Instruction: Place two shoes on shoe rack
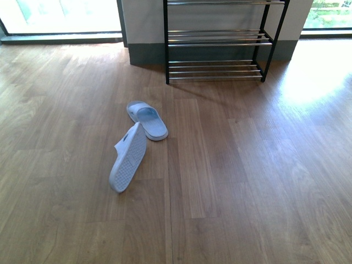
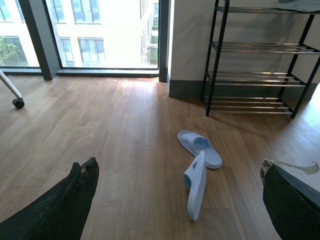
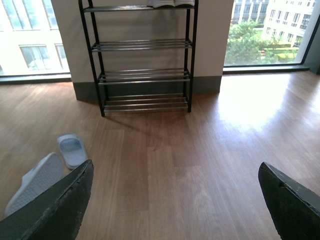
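While one slide (image 1: 128, 158) rests edgewise, rack (image 1: 214, 38) stands apart.

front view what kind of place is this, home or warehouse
Probably a home or apartment entry area, though not certain: wood-plank floor, a black shoe rack against the wall, pale blue slides left on the floor, and tall windows facing other buildings.

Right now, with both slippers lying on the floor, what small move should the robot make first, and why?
Probably lower the left gripper toward the tipped slide. It lies nearest, left of centre, on its side; the flat slide sits just beyond, short of the shoe rack. The right gripper is open too, and both hold nothing.
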You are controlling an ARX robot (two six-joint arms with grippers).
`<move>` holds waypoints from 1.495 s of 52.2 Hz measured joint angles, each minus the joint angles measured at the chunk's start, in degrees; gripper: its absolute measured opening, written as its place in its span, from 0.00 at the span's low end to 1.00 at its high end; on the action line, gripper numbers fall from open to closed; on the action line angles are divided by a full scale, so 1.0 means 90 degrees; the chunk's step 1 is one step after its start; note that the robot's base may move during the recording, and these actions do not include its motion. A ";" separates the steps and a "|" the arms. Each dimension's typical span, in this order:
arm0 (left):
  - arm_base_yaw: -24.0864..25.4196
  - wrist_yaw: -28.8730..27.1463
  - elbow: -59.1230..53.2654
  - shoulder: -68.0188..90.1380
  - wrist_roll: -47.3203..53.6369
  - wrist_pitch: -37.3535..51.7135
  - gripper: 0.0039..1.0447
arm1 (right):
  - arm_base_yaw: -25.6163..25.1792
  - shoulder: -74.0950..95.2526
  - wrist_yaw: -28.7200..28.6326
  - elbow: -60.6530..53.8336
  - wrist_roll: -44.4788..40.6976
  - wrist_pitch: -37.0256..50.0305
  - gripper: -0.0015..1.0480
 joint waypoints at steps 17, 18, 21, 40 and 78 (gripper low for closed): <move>0.0000 -0.0002 0.0000 0.0000 0.0000 0.0000 0.91 | 0.0000 0.0000 -0.0002 0.0000 0.0000 0.0000 0.91; 0.0000 -0.0002 0.0000 0.0000 0.0000 0.0000 0.91 | 0.0000 0.0000 -0.0002 0.0000 0.0000 0.0000 0.91; 0.0000 -0.0002 0.0000 0.0000 0.0000 0.0000 0.91 | 0.0000 0.0000 -0.0005 0.0000 0.0000 0.0000 0.91; 0.0000 -0.0002 0.0000 0.0000 0.0000 0.0000 0.91 | 0.0000 0.0000 -0.0005 0.0000 0.0000 0.0000 0.91; 0.0000 -0.0002 0.0000 0.0000 0.0000 0.0000 0.91 | 0.0000 0.0000 -0.0005 0.0000 0.0000 0.0000 0.91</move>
